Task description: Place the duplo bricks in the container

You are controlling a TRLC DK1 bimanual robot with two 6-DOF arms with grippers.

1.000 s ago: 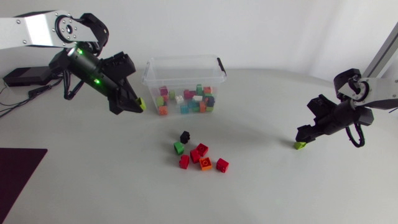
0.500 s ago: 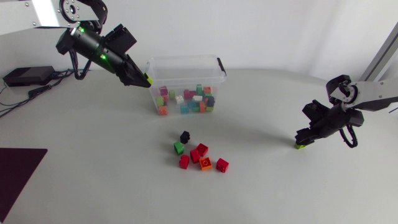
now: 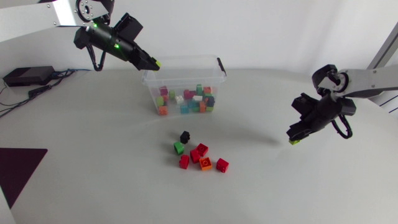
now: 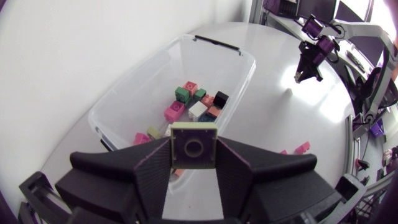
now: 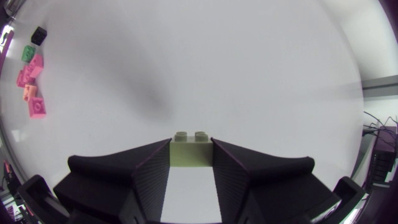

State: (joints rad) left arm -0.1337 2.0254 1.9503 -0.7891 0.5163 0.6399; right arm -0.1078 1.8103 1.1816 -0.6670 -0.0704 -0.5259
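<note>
Two bricks are held. The left gripper (image 3: 152, 63), upper left of frame, is clamped on a pale brick (image 4: 194, 146) right at the container's (image 3: 186, 60) left rim. The right gripper (image 3: 293, 138), mid right, pinches a green brick (image 5: 191, 152) low over the surface (image 3: 93, 174). If the pale brick is released here, it could clip the rim and bounce outside. The green brick faces a long carry and may slip.

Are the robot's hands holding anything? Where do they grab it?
Yes, both. The left gripper pinches a square pale green brick by two opposite sides. The right gripper pinches a two-stud green brick the same way.
</note>
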